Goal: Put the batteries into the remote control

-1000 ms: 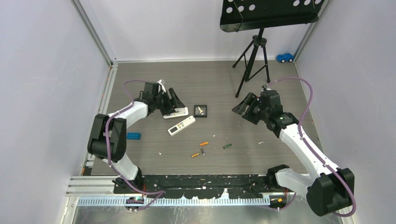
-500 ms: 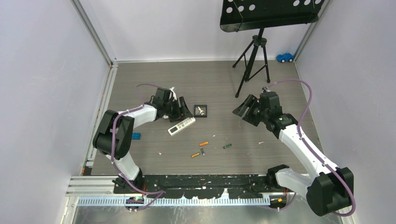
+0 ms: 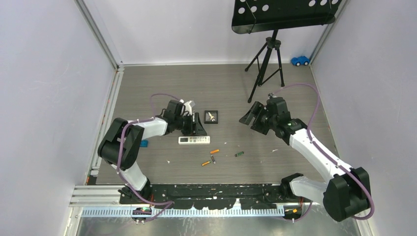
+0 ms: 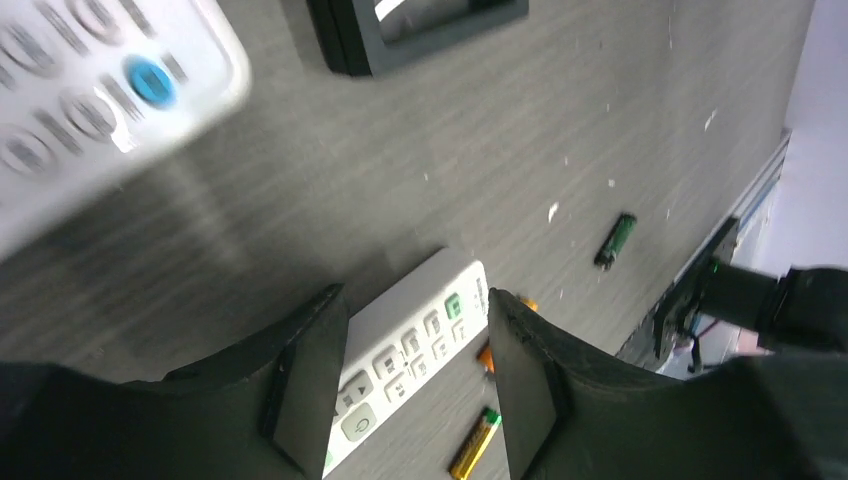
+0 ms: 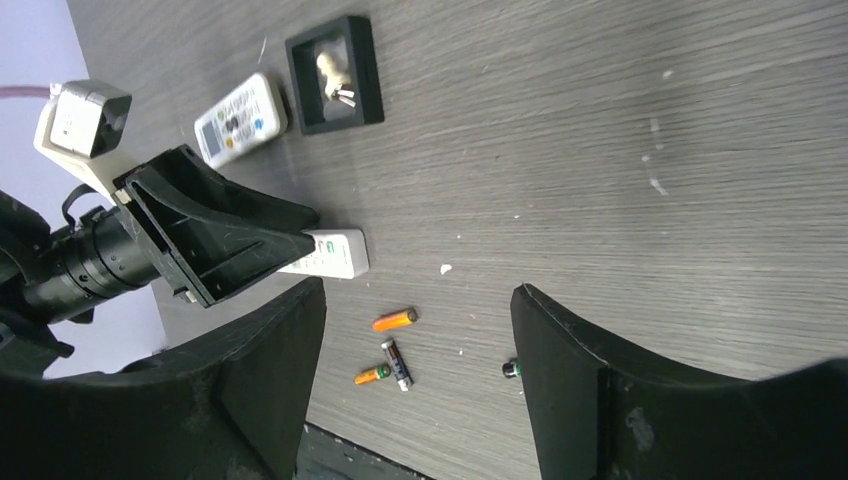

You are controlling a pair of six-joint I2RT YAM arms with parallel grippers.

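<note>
Near the middle of the grey, wood-grained counter [image 3: 162,88] lies the remote control [image 3: 193,140], a slim white plastic slab, buttons up, its length running left to right. Just over it hangs the left hand [image 3: 196,129]. Its two matte black, wedge-shaped fingers [image 4: 310,370] are spread, and the remote control's buttoned face shows in the gap between them; whether they touch it I cannot tell. Just far of that hand sit a shorter white remote [image 5: 240,118] and a square black tray [image 3: 211,116] with a raised rim, holding small pale bits. The batteries [image 3: 214,151], four tiny smooth cylinders, lie loose on the counter near and right of the remote control. One orange battery [image 5: 395,320] lies alone, a second orange battery [image 3: 205,163] lies just beside a dark battery [image 3: 213,159], and a green-and-black battery [image 3: 239,154] lies farther right. The right hand [image 3: 248,114] hovers right of the tray, its broad black fingers [image 5: 270,390] spread wide around nothing.
</note>
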